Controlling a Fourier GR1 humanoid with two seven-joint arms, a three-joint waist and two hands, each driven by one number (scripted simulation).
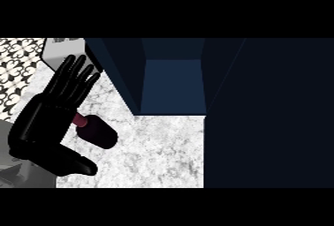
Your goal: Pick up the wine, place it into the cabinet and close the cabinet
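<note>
Left hand (55, 110) at the left of the view, open, fingers straight and spread, pointing toward the far side, thumb at the near end. Dark blue cabinet (171, 84) stands open just right of the fingertips, its door (267, 114) covering the right side of the view. White box (65, 55) sits far left behind the fingers. Wine bottle (98, 130) stands upright on the marble counter (163, 150), neck under the palm, body sticking out right.
</note>
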